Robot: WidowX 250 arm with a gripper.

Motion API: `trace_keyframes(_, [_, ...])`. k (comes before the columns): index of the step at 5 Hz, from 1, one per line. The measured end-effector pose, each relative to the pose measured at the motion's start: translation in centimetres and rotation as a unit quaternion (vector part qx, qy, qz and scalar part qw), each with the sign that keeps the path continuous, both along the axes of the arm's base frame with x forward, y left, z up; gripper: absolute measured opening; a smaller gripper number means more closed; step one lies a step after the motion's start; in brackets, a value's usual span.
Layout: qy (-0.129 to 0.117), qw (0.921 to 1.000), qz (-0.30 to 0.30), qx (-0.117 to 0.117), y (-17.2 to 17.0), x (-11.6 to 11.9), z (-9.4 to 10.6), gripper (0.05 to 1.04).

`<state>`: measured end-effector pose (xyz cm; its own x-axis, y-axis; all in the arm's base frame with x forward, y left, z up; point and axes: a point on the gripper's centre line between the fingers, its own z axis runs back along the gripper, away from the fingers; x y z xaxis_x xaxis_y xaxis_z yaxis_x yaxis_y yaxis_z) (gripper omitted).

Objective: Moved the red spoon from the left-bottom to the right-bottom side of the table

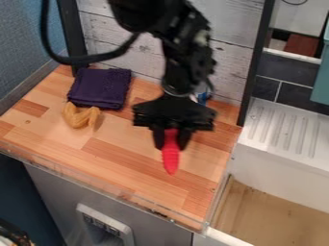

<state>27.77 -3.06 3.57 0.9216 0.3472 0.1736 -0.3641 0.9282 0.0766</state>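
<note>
Pointing its free end toward the near edge of the wooden surface, the red spoon was on the 4 o'clock side of the board's middle. Just beyond that end, the claw pointed down, its two fingers closed around the spoon's far part, one on each side. Whether the spoon touched the wood or hung a little above it could not be told.

The carry seemed the step in hand: the grip looked made, and the spoon was on the right half but short of the near right corner, at 5 o'clock. The next move called for bringing it nearer, toward 5 o'clock, keeping it inside the rim by the sink, then lowering it and spreading the fingers to let go.

Farther back, the yellow thing sat at 10 o'clock, with the purple cloth behind it at 11, both well apart from the spoon.
</note>
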Motion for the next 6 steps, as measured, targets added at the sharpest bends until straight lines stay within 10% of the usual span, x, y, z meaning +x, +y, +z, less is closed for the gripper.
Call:
trace_keyframes(3, [0.078,0.9871,-0.135,0.035,-0.4,0.2,-4.7,0.365])
trace_keyframes(6, [0.089,0.9844,-0.149,0.031,-1.0,1.8,-7.0,0.435])
